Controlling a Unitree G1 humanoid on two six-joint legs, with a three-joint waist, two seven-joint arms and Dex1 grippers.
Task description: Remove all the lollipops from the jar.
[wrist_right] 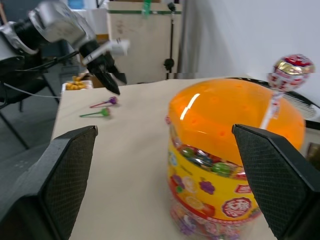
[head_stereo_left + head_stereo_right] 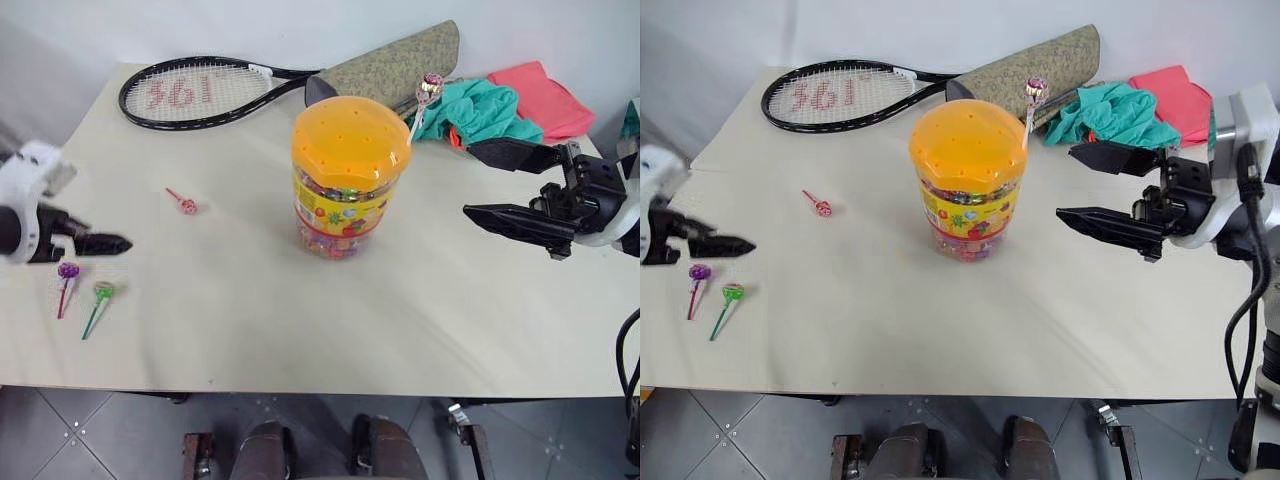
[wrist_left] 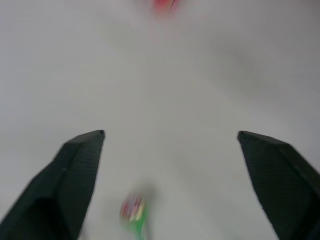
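Note:
The jar [image 2: 345,175], a clear tub with an orange domed lid, stands upright mid-table. One pinkish lollipop [image 2: 430,88] on a white stick rises from the lid's right edge. A red lollipop [image 2: 184,203] lies on the table left of the jar. Purple [image 2: 67,271] and green [image 2: 103,292] lollipops lie side by side near the left front. My left gripper [image 2: 118,243] hovers just above those two, open and empty, with the green lollipop [image 3: 134,212] below its spread fingers. My right gripper [image 2: 468,180] is open and level to the right of the jar, apart from it.
At the back of the table lie a tennis racket [image 2: 200,92] and a speckled cover [image 2: 395,65]. Teal cloth [image 2: 480,108] and red cloth [image 2: 540,95] are bunched at the back right. The table's front edge [image 2: 300,385] runs close below the purple and green lollipops.

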